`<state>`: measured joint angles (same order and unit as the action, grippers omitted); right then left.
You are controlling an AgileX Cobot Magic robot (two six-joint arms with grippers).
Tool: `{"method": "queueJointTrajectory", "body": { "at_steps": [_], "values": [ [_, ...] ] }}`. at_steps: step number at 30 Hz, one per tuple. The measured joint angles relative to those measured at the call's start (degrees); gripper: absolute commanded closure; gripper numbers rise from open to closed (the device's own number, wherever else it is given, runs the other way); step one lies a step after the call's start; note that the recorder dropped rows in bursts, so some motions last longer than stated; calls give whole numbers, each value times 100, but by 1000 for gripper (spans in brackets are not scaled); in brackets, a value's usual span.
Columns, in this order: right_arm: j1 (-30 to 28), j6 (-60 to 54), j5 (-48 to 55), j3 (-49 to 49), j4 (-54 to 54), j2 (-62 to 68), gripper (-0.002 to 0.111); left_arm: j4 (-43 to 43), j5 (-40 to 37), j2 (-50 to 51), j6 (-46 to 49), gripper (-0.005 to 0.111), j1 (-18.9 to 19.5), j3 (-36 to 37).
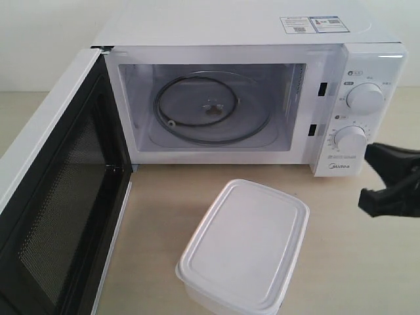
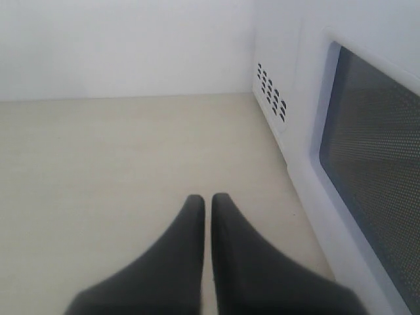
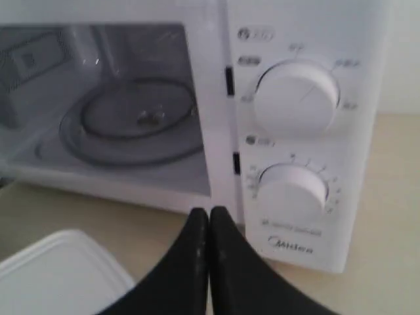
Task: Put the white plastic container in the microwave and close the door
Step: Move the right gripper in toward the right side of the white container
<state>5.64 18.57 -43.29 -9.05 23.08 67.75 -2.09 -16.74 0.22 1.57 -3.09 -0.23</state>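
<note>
A pale beige worktop (image 1: 354, 262) runs back to a plain white wall. On it stands a boxy white Midea microwave (image 1: 230, 26) with two round white dials (image 1: 365, 98) on its right panel. Its white door (image 1: 59, 216), with the dark mesh window, is swung wide open to the left. The cavity is empty apart from a round glass turntable (image 1: 213, 108).

The rectangular translucent-white plastic container (image 1: 246, 246), lid on, sits on the worktop just in front of the opening, and neither arm touches it. The right hand (image 3: 209, 213) hangs before the dial panel, near the container, its black fingers pressed together on nothing. The left hand (image 2: 207, 199) hovers outside the open door, likewise pressed together and empty.

I judge that the pickup has not begun. One hand would need to spread, come down across the box's narrower side, close on it and carry it onto the turntable. Only then can the door be pushed shut.
</note>
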Motion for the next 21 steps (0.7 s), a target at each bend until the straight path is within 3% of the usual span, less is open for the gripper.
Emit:
{"method": "queueJointTrajectory", "body": {
  "at_steps": [8, 12, 15, 21],
  "values": [
    [9, 277, -1323, 13, 1046, 1737, 109, 0, 0, 0, 0, 102, 0, 0],
    [9, 908, -1837, 22, 2168, 2439, 109, 0, 0, 0, 0, 102, 0, 0],
    [9, 1546, -1790, 22, 2715, 2509, 109, 0, 0, 0, 0, 102, 0, 0],
    [9, 2170, -935, 22, 2705, 2522, 109, 0, 0, 0, 0, 102, 0, 0]
  ]
}}
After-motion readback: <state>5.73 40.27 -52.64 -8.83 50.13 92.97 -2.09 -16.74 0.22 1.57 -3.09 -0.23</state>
